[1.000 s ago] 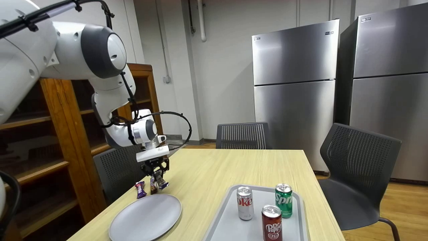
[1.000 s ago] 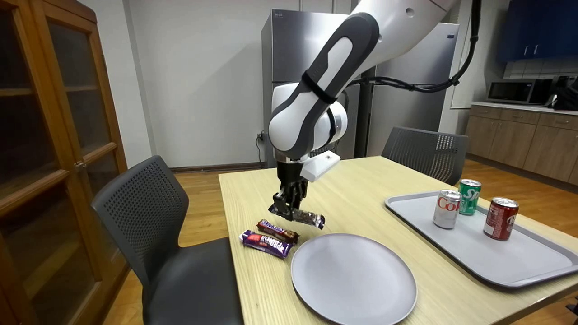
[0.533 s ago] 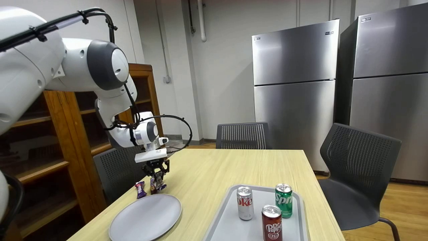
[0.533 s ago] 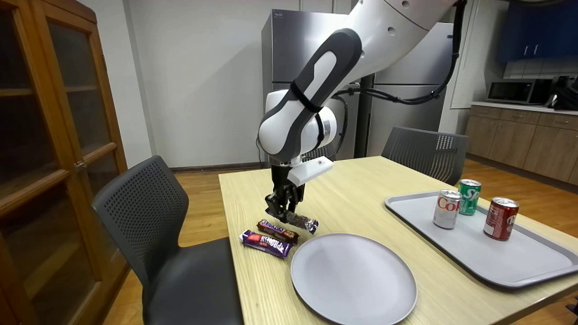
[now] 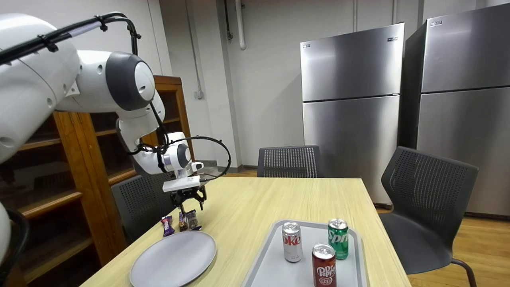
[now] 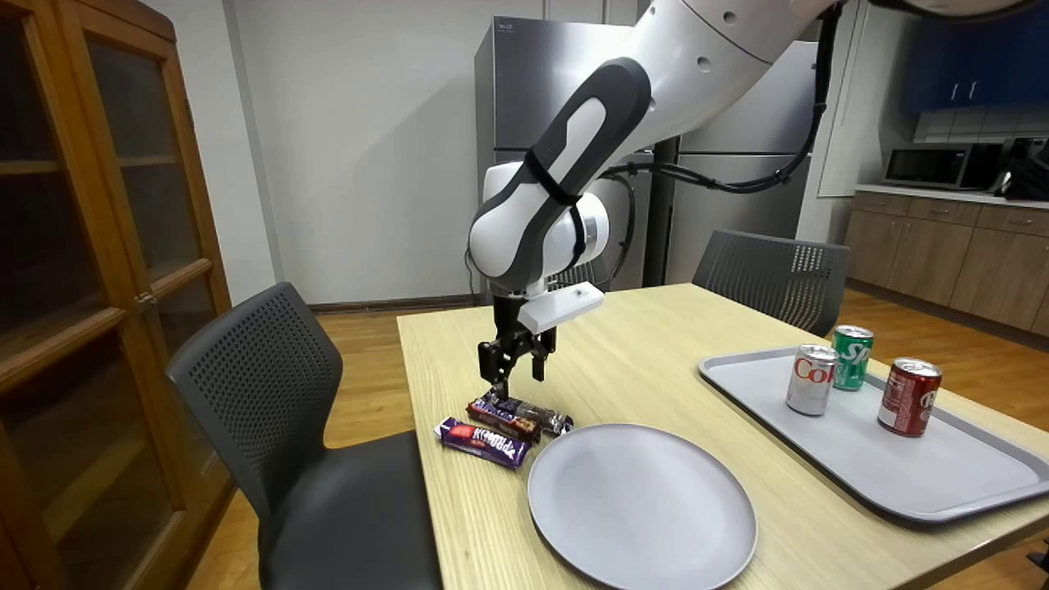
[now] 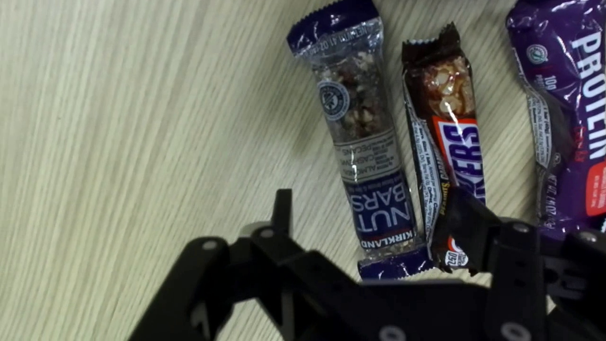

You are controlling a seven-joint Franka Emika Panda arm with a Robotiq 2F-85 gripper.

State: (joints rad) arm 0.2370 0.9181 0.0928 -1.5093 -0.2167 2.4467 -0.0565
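Note:
My gripper stands open above the table, its fingers spread on either side of a nut bar in a clear and dark-blue wrapper. That bar lies flat on the wood. Left of it, one finger is over bare wood; the opposite finger covers part of a brown Snickers bar, and whether it touches cannot be told. The nut bar's lower end meets the Snickers wrapper. A purple protein bar lies further right, cut by the frame edge. In an exterior view the gripper is just over the nut bar.
A round grey plate sits close to the bars. Beyond it is a grey tray bearing a Diet Coke can, a Sprite can and a Dr Pepper can. A dark chair stands at the table's edge.
The gripper held the nut bar between its fingers, then opened. The bar has been let go and now rests on the table beside the Snickers bar.

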